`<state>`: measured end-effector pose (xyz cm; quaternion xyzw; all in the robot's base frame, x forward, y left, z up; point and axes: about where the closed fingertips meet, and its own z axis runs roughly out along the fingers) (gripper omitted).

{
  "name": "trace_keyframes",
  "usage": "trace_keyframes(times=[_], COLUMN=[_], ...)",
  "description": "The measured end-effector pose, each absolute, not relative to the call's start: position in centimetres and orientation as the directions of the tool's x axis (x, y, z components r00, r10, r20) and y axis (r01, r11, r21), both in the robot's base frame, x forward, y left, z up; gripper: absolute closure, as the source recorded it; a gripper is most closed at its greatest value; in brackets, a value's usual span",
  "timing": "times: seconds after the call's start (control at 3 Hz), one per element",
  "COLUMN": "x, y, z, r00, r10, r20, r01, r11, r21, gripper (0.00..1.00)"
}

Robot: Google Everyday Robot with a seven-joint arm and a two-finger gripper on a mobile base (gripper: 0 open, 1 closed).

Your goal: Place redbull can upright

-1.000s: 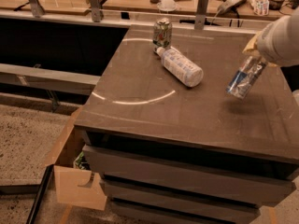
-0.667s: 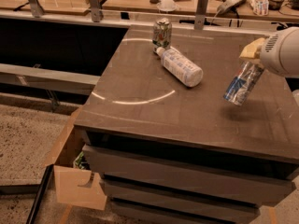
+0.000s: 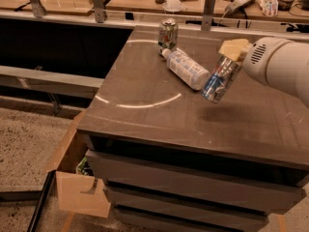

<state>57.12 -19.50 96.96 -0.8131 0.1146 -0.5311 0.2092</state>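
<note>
The redbull can (image 3: 219,79) is a slim silver-and-blue can. It hangs tilted in the air above the dark table top (image 3: 145,115), its lower end pointing down and to the left. My gripper (image 3: 235,52) is shut on the can's upper end, with a tan finger pad (image 3: 233,48) showing over it. The white arm (image 3: 280,66) comes in from the right edge. The can's shadow lies on the table just below it.
A clear plastic bottle with a white label (image 3: 186,68) lies on its side just left of the held can. A shorter green-and-white can (image 3: 168,34) stands upright behind it. An open cardboard box (image 3: 77,178) sits on the floor at the table's left front.
My gripper has carried the redbull can to the left, toward the lying bottle. The can stays tilted. The bottle and the green-and-white can have not moved.
</note>
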Motion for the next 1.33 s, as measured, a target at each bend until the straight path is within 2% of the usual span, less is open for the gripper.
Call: trace_keyframes(times=[0.33,0.67,1.33], x=[58.4,58.7,56.6], y=[-16.1,-14.1,-13.7], z=[98.8,98.2,96.5], r00=[0.299,0.141,-0.024], r10=[-0.333,-0.08,0.172], r20=[0.894,0.987,0.985], r01=[0.184,0.322,0.418], r11=[-0.899,-0.939,-0.893], r21=[-0.396,-0.122,0.166], gripper=[1.0,1.0,1.0])
